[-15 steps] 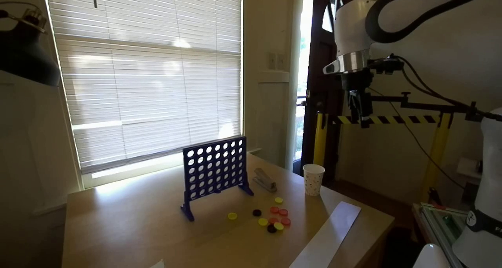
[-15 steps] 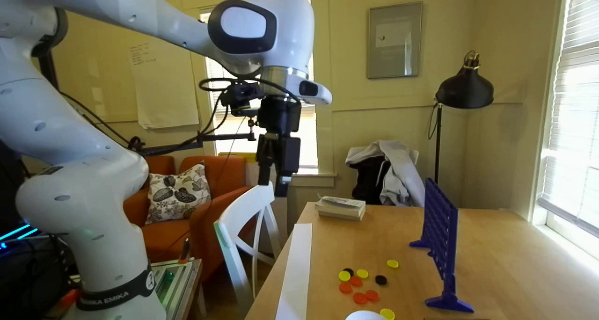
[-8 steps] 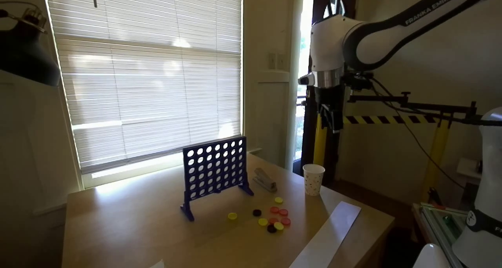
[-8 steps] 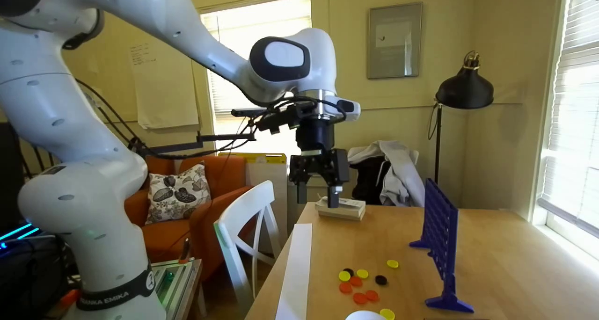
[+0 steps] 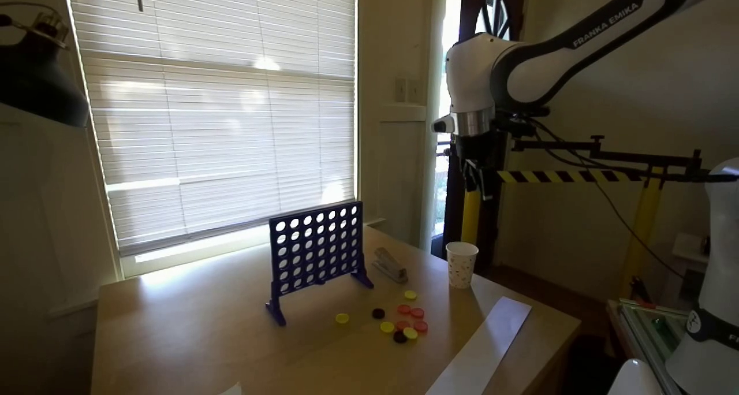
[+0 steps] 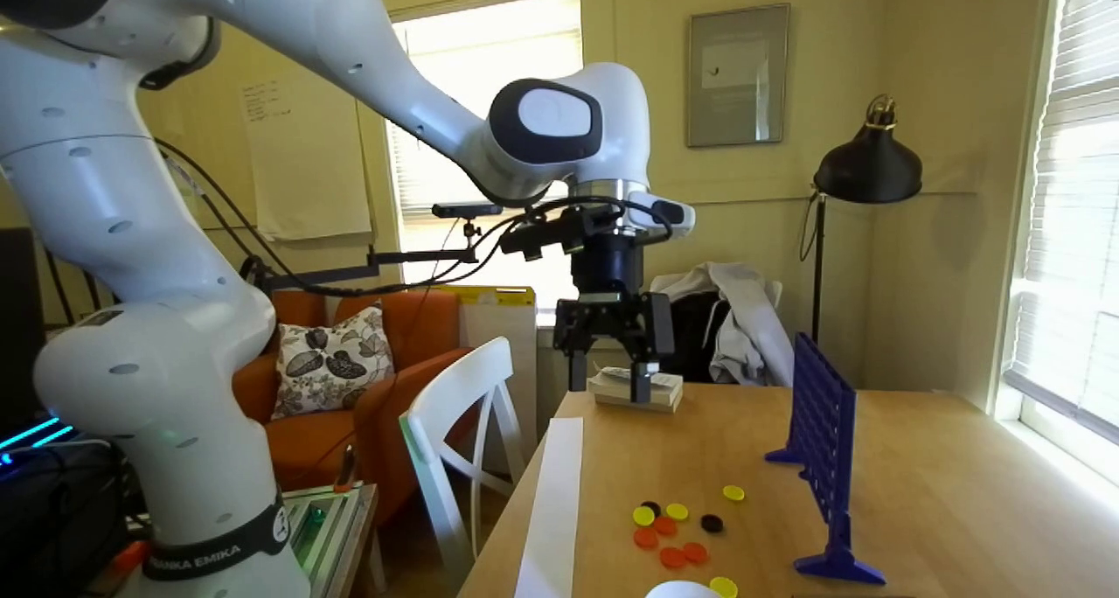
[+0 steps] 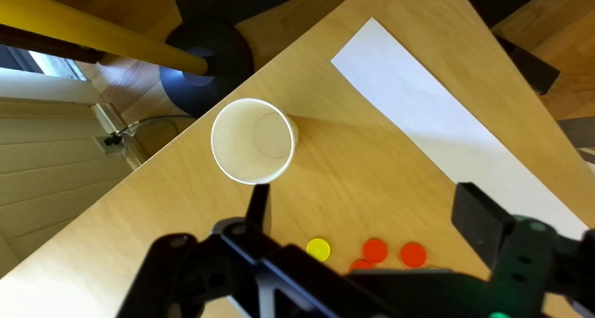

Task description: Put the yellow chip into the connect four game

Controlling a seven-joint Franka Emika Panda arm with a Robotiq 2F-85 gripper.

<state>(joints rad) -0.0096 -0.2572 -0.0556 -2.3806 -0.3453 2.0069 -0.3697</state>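
Hanging high above the table [image 5: 190, 349], the gripper [image 6: 610, 385] is standing wide, its fingers [image 7: 481, 218] well apart and grasping nothing. Four yellow chips [image 5: 387, 327] are lying loose on the table, and nothing is marking which one is wanted. The wrist view is showing one whole yellow chip [image 7: 318, 249] — red chips [image 7: 374, 251] sitting near it at three o'clock, a paper cup [image 7: 253, 141] standing at eleven. In an exterior view the blue game board [image 6: 823, 423] is standing upright at two o'clock from the chips.

Picking up a chip is probably coming first. Going for the chip near the cup, a finger drifting towards eleven o'clock could be clipping the rim and knocking it over. Going instead for the crowded yellow chip [image 5: 410, 334], which is seeming to touch or overlap a black chip [image 5: 398, 338], could be bringing up both at once or shoving the wanted one away. The chips are looking thin — stopping too high would be leaving the fingers meeting on air, and dropping too low would be jamming them against the table. Later, a chip sitting askew in the grip would likely be missing any opening along the board's top, and forcing it could be toppling the board.
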